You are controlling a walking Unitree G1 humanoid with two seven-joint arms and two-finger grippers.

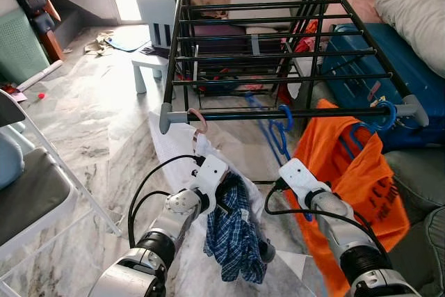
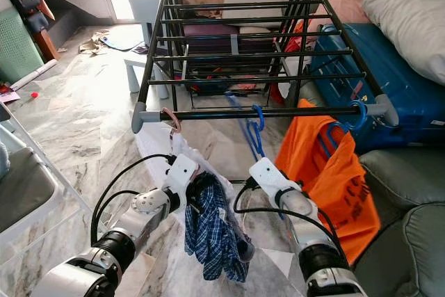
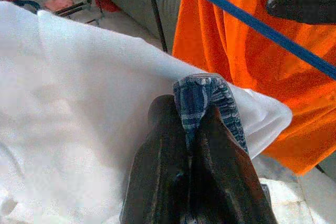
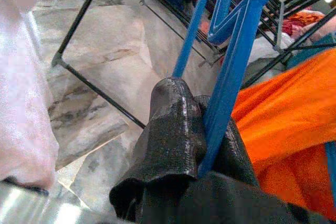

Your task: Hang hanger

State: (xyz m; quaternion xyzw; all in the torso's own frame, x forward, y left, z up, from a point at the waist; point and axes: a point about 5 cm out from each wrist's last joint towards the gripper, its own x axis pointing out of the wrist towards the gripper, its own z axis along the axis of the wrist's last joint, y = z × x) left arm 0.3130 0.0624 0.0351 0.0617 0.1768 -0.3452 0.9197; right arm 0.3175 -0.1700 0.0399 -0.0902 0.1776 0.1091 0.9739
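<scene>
Both grippers are pinched tight. The left gripper clamps a fold of blue plaid cloth, which droops below it in front of a white garment. The right gripper has its jaws closed on a blue hanger, whose hook sits over the front bar of the rack, between a pink hanger and an orange shirt.

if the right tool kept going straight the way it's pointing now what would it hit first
Probably the lower frame of the drying rack. The right tool, shut on the blue hanger, points forward and slightly down, below the front bar, where the hanger's hook sits. Depth is hard to judge, so it might meet the floor first.
</scene>
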